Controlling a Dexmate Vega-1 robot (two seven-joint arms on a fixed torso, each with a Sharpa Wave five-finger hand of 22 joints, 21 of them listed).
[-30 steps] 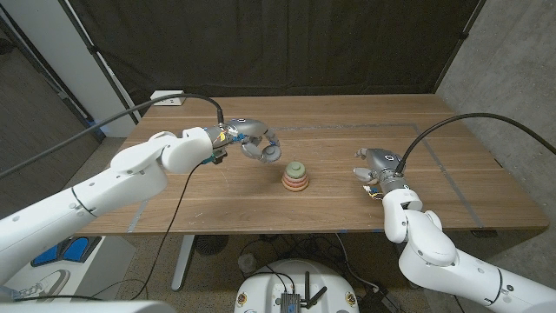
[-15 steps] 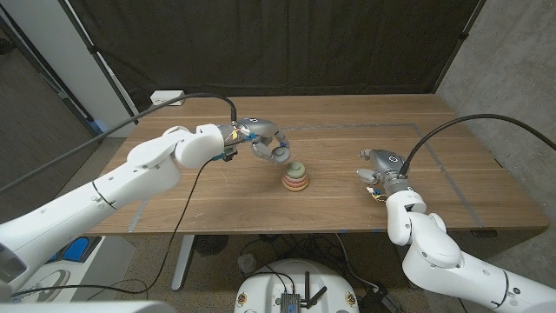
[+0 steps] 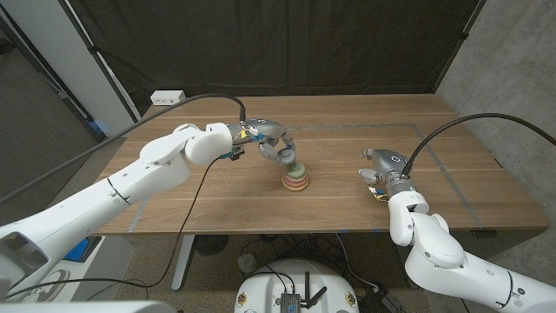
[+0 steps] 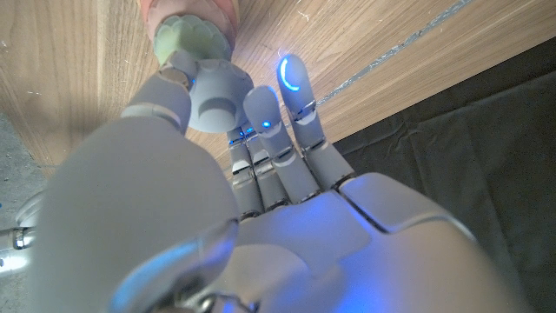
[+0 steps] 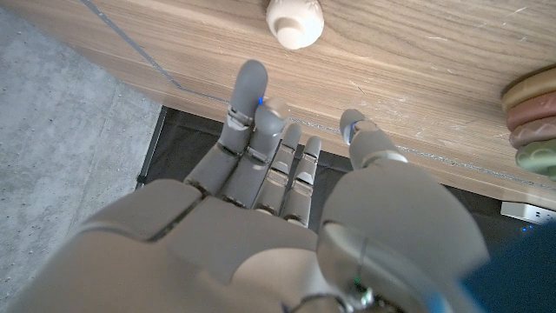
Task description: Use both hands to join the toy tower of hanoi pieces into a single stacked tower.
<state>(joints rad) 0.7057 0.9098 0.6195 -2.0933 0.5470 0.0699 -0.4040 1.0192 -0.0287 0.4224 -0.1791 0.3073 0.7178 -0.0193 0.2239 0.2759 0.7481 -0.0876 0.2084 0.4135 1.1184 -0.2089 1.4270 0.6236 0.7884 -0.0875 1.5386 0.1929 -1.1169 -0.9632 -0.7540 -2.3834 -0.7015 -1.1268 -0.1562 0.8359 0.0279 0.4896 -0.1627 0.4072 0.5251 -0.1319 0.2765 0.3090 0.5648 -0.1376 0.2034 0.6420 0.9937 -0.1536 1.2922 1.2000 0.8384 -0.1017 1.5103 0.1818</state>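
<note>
tower (image 3: 297,177) of stacked pastel rings, green, pink, tan.

Your robot's arms (image 3: 130,178) are glossy white shells; black cables (image 3: 469,122) feed grey wrists, and the grey jointed fingers (image 4: 291,83) carry blue-lit tips.
</note>
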